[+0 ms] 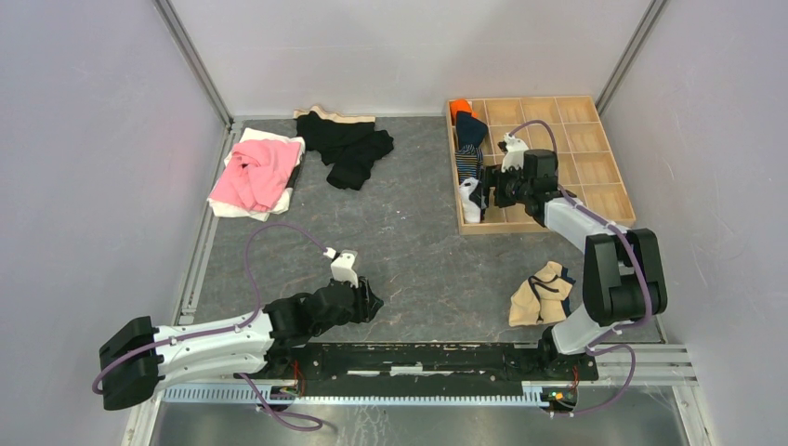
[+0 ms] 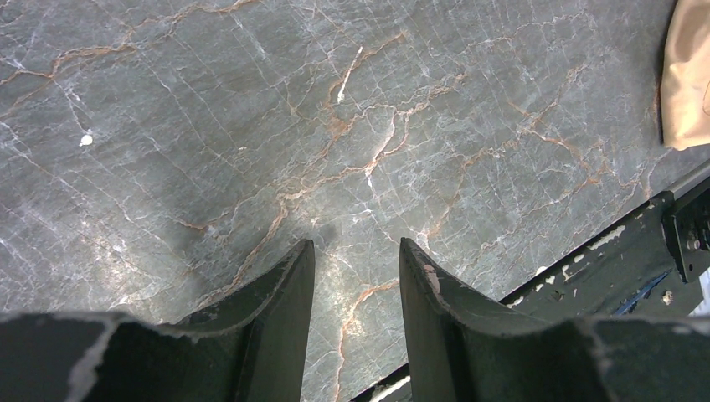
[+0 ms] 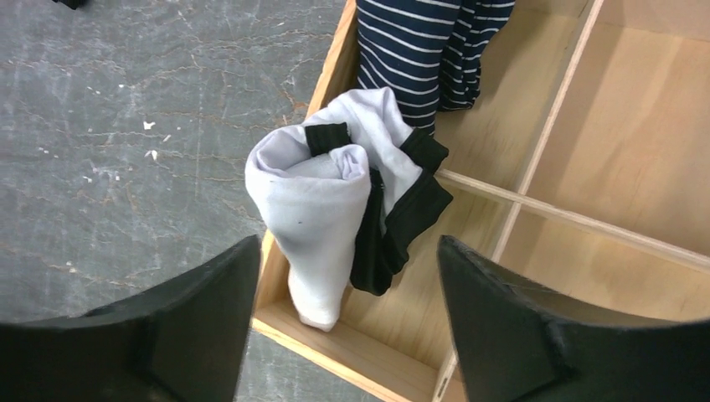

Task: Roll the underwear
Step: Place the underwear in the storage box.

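A rolled white underwear with black trim point(image 3: 322, 197) stands on end in the near-left compartment of the wooden tray point(image 3: 603, 151), leaning on its left wall. My right gripper point(image 3: 347, 244) hangs open just above it, one finger on each side, not touching it. In the compartment behind lies a navy striped underwear point(image 3: 419, 46). In the top view the tray's point(image 1: 595, 139) left column holds an orange roll point(image 1: 462, 109), navy roll point(image 1: 471, 130), striped roll point(image 1: 467, 163) and white roll point(image 1: 471, 200), with my right gripper point(image 1: 490, 193) beside the last. My left gripper point(image 2: 356, 244) is open and empty over bare table.
A loose tan underwear with black trim point(image 1: 542, 295) lies on the table by the right arm's base; its edge is the tan cloth point(image 2: 686, 75). A pink garment point(image 1: 256, 172) on white cloth and black garments point(image 1: 348, 144) lie at the back left.
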### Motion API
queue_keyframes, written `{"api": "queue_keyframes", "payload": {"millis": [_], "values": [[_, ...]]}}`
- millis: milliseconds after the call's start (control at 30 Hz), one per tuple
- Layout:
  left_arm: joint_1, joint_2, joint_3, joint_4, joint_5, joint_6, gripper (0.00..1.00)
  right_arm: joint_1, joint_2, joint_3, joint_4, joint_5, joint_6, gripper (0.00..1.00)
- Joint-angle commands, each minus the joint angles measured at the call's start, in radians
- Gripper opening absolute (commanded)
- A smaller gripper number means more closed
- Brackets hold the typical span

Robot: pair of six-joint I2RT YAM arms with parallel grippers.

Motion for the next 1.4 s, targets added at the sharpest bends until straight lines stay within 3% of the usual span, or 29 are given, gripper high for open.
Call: {"api": "queue_keyframes", "payload": {"millis": [0,100,767,1133,1233,1367], "values": [[0.002,0.001,-0.004,0.054,0.004,-0.044,0.49,-0.004,-0.057,-0.009,0.057,-0.042,0.026,0.90],[0.002,0.002,-0.010,0.064,0.004,-0.046,0.49,0.002,-0.061,-0.019,0.086,-0.061,0.061,0.98],[0.002,0.011,-0.003,0.064,0.005,-0.041,0.49,0.049,0.082,0.044,0.048,0.127,0.124,0.93],[0.002,0.024,0.002,0.065,0.006,-0.037,0.49,0.048,0.117,0.026,0.125,0.079,0.136,0.51],[0.002,0.026,0.002,0.063,0.004,-0.037,0.49,0.048,0.127,0.029,0.121,0.080,0.128,0.48],[0.002,0.023,0.000,0.060,0.003,-0.038,0.49,0.044,0.126,0.019,0.127,0.078,0.119,0.36]]}}
